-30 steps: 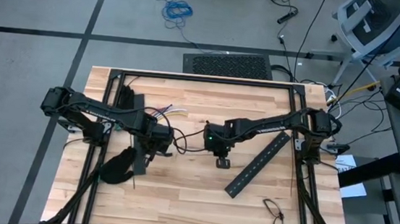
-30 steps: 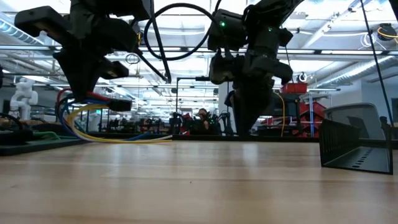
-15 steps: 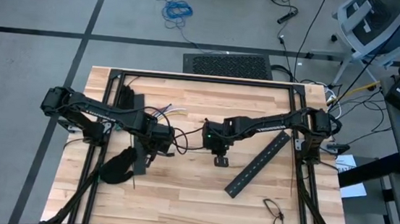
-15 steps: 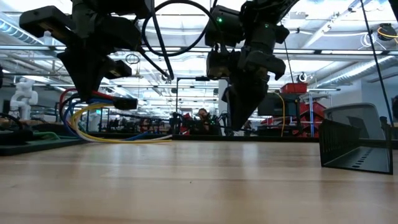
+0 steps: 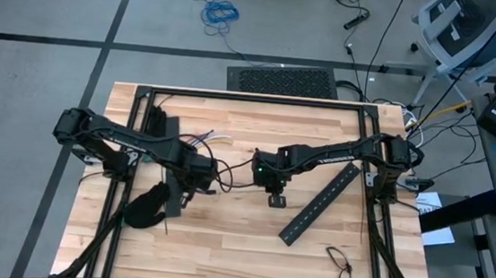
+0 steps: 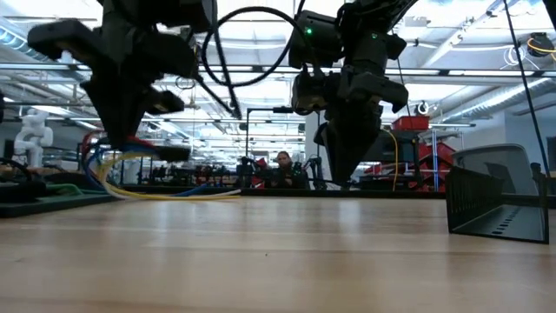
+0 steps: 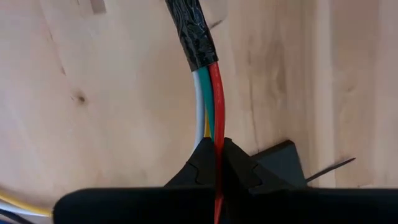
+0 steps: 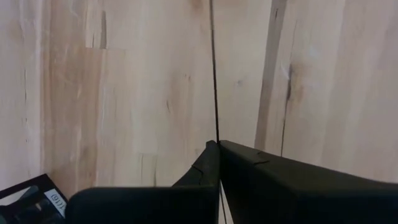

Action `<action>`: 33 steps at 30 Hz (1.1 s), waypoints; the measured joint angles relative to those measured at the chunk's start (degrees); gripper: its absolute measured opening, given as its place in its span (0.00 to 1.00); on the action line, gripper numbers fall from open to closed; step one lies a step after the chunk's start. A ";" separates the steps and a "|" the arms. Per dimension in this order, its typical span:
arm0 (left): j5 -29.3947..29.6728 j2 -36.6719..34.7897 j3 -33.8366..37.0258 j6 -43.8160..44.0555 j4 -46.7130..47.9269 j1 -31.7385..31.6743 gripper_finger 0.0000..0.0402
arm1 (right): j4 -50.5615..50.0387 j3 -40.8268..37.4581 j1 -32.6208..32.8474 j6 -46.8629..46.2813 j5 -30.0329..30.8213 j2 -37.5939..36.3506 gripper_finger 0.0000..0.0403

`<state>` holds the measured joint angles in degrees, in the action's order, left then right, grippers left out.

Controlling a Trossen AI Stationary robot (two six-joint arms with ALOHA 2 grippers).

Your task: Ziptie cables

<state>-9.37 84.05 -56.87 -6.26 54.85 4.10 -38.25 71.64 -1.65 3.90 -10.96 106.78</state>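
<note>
The cables (image 7: 210, 93) are red, green, white and yellow wires joined under a black taped section (image 7: 193, 31). My left gripper (image 7: 217, 146) is shut on them at the table's middle left (image 5: 192, 177). Their loose coloured ends (image 5: 207, 139) fan out toward the far edge. In the low view they sag from the gripper (image 6: 122, 139) in a loop (image 6: 148, 187) onto the wood. My right gripper (image 8: 217, 144), near the table's centre (image 5: 271, 186), is shut on a thin dark ziptie (image 8: 214, 74). My left gripper pinches the cable bundle between its two fingertips, just short of the black taped section (image 7: 211, 121). The fingers come steeply from above. The red wire runs on back between them. The bundle hangs below the hold, its low loop (image 6: 174, 193) resting on the table. My right gripper pinches the ziptie between its two fingertips, partway along the strip. The fingers slant down from above. The strip runs straight out from the tips, in line with the fingers, over the wood; whether it touches the table I cannot tell.
A long black slotted bar (image 5: 319, 204) lies slanted right of centre. A black glove (image 5: 143, 206) and another dark bar (image 5: 173, 200) lie near the left gripper. A thin dark loop (image 5: 338, 264) lies at the near right. A black frame (image 5: 251, 99) rims the table.
</note>
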 joint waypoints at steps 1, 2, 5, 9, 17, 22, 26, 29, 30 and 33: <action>0.09 0.65 0.25 0.00 -0.08 0.00 0.01 | -0.04 0.00 0.00 0.00 -0.36 0.00 0.00; 0.16 1.51 0.49 -0.01 -0.24 0.00 0.01 | -0.07 0.00 0.00 0.02 -0.98 0.00 0.00; 0.32 4.01 0.71 0.00 -0.42 0.00 0.01 | -0.19 0.00 0.00 0.00 -1.21 -0.02 0.00; 0.42 4.45 0.44 0.26 -0.74 0.00 0.01 | -0.23 0.00 0.00 0.18 -1.23 -0.03 0.00; 0.72 3.89 0.43 1.42 -0.96 -0.02 0.01 | 3.25 0.00 -0.28 -0.22 -1.25 -0.21 0.00; 0.24 3.06 0.49 1.49 -1.12 -0.02 0.01 | 3.03 0.00 -0.28 0.02 -1.19 -0.28 0.00; -0.72 2.12 0.49 2.01 -0.98 0.00 0.01 | 2.97 0.00 -0.62 0.20 -0.96 -0.28 0.00; -0.97 1.86 0.49 2.92 -0.45 0.01 0.01 | 2.97 0.00 -1.39 0.20 -0.90 -0.28 0.00; -1.09 1.73 0.49 2.93 0.02 0.07 0.01 | 2.97 0.00 -1.68 0.20 -0.84 -0.28 0.00; -1.07 1.60 0.49 2.93 0.13 0.09 0.01 | 2.53 0.00 -2.21 0.25 -0.79 -0.28 0.00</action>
<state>-10.44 85.65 -56.38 -3.33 54.98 4.19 -35.73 71.64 -3.86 4.15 -11.75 106.50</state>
